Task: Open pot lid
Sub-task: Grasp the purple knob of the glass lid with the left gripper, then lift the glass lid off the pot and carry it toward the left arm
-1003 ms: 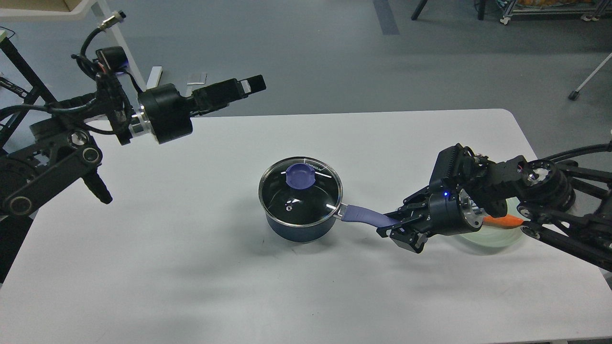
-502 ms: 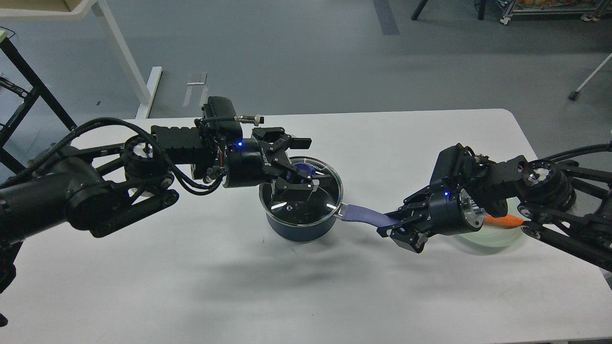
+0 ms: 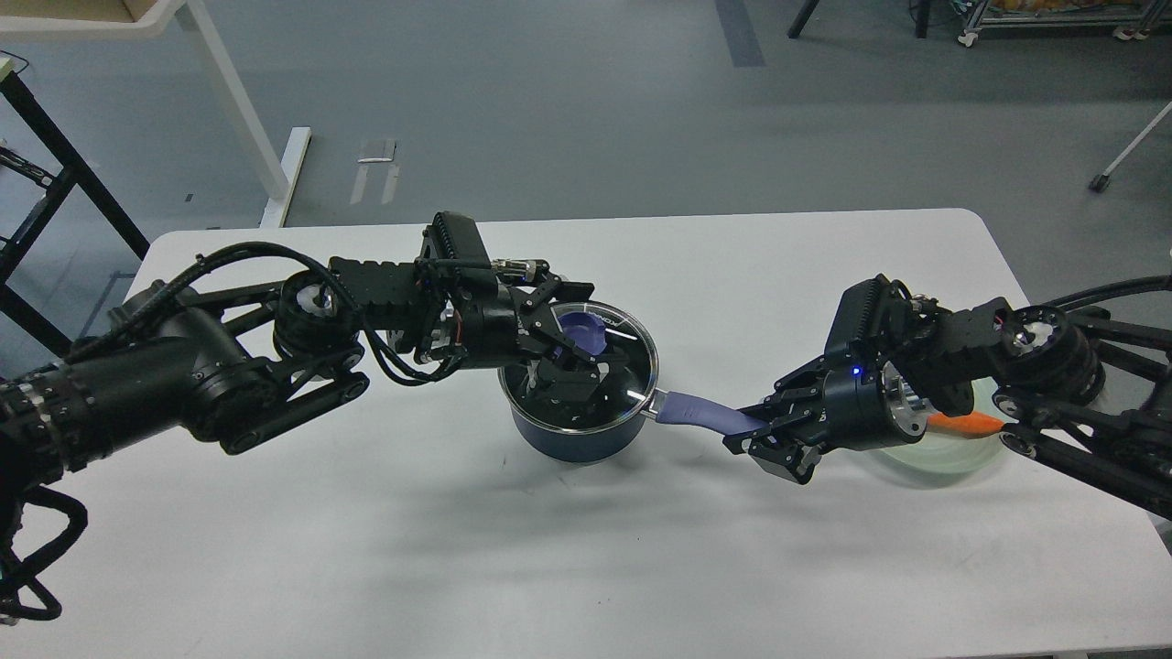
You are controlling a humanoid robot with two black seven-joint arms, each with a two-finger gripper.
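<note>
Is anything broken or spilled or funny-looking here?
Nothing stands out. The pot sits upright on the white table with its glass lid flat on top. The right end effector holds the purple handle, and the left end effector is at the lid's knob. No spills.

I see a plain white counter [image 3: 366, 513] with no pattern. On it sits my dark blue round metal pot [image 3: 577, 441] with a silver rim, its clear glass lid [image 3: 623, 366] showing black beneath and carrying a purple-blue knob [image 3: 583, 331]. The pot's handle [image 3: 700, 414], at 3 o'clock, is the same purple-blue. Both hands, left [image 3: 563, 352] and right [image 3: 765, 437], are black; a small blue light glows on the right one.
</note>
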